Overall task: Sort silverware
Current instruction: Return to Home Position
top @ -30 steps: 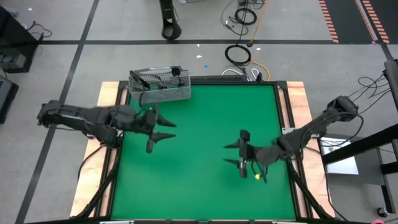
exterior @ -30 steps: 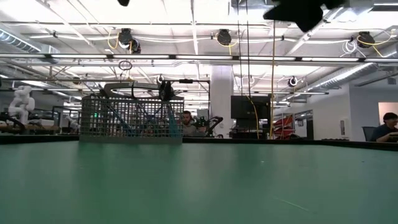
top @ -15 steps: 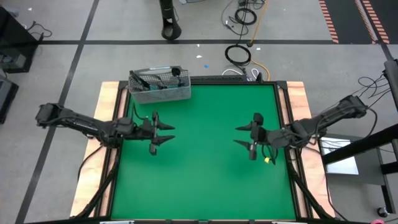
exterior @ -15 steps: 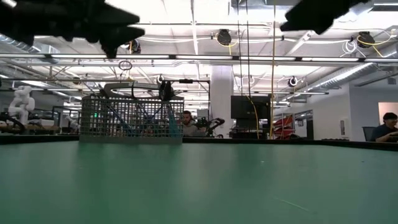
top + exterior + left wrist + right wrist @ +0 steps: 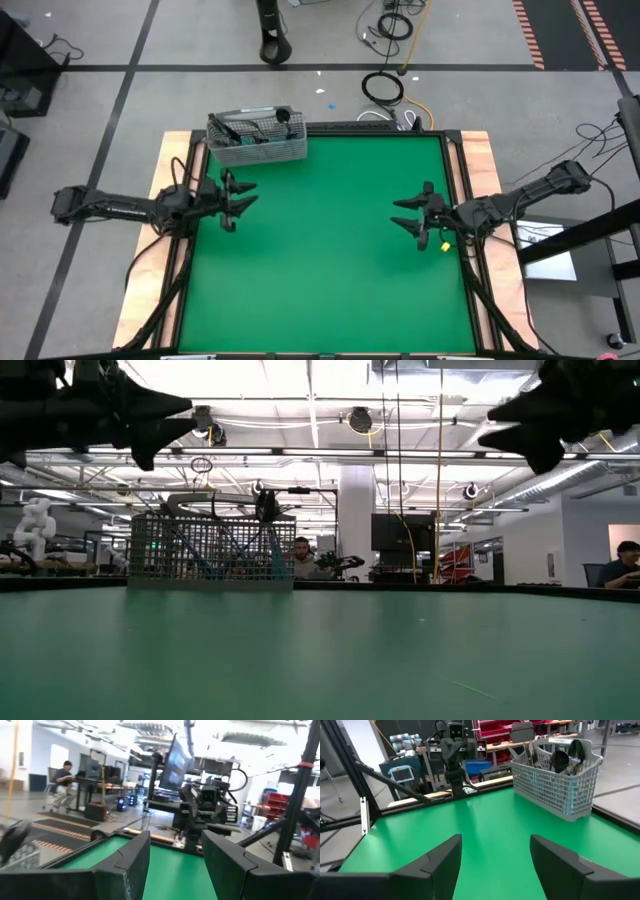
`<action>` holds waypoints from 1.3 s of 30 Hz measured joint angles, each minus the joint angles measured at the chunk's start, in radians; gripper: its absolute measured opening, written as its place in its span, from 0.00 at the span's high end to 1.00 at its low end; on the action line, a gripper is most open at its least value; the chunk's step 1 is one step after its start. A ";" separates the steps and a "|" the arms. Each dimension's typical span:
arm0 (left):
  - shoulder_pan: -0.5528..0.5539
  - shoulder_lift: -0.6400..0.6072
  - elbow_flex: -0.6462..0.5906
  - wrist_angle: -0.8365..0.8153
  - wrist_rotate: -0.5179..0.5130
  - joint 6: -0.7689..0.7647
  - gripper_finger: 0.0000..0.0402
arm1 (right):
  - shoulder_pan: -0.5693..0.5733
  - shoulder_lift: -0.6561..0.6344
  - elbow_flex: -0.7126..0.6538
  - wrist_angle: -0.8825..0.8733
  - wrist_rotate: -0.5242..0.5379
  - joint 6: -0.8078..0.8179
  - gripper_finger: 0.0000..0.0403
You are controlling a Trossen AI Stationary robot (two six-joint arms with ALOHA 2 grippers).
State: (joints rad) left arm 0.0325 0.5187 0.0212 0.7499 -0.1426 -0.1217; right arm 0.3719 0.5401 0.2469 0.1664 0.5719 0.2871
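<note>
The silverware (image 5: 563,755) stands upright in a grey wire-mesh basket (image 5: 257,139) at the table's far left corner, handles and heads poking above the rim; it also shows in the basket (image 5: 211,549) in the low view. My left gripper (image 5: 238,197) hovers open near the table's left edge, just on the near side of the basket. My right gripper (image 5: 410,214) hovers open near the right edge. Both are above the green mat with nothing between their fingers.
The green mat (image 5: 320,250) fills the table inside a black frame. A small yellow piece (image 5: 444,246) sits on the right arm's wrist. Cables (image 5: 382,88) lie on the floor beyond the far edge. People sit at desks far behind the table.
Both arms have drawn back from the table's middle: my left gripper toward the left edge and down, my right gripper toward the right edge. Both stayed open. The basket and silverware have kept still.
</note>
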 joint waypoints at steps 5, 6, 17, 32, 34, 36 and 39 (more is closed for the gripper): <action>0.053 -0.101 0.000 -0.151 0.043 -0.043 0.55 | -0.001 -0.122 -0.078 -0.018 -0.001 0.027 0.44; 0.063 -0.120 0.000 -0.182 0.057 -0.053 0.55 | -0.001 -0.146 -0.085 -0.034 0.002 0.030 0.44; 0.154 -0.359 0.000 -0.481 0.146 -0.083 0.55 | 0.000 -0.418 -0.087 -0.329 0.028 0.043 0.44; 0.194 -0.455 0.001 -0.614 0.222 -0.091 0.55 | 0.002 -0.506 -0.162 -0.315 -0.239 0.015 0.44; 0.194 -0.454 0.001 -0.624 0.221 -0.091 0.55 | 0.002 -0.507 -0.163 -0.315 -0.242 0.007 0.44; 0.194 -0.454 0.001 -0.654 0.222 -0.091 0.55 | 0.002 -0.507 -0.175 -0.283 -0.265 -0.001 0.44; 0.194 -0.455 -0.014 -0.670 0.232 -0.102 0.55 | 0.002 -0.505 -0.220 -0.149 -0.346 -0.053 0.44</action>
State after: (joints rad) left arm 0.2268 0.0641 0.0074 0.0796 0.0891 -0.2235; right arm 0.3744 0.0353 0.0272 0.0170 0.2256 0.2338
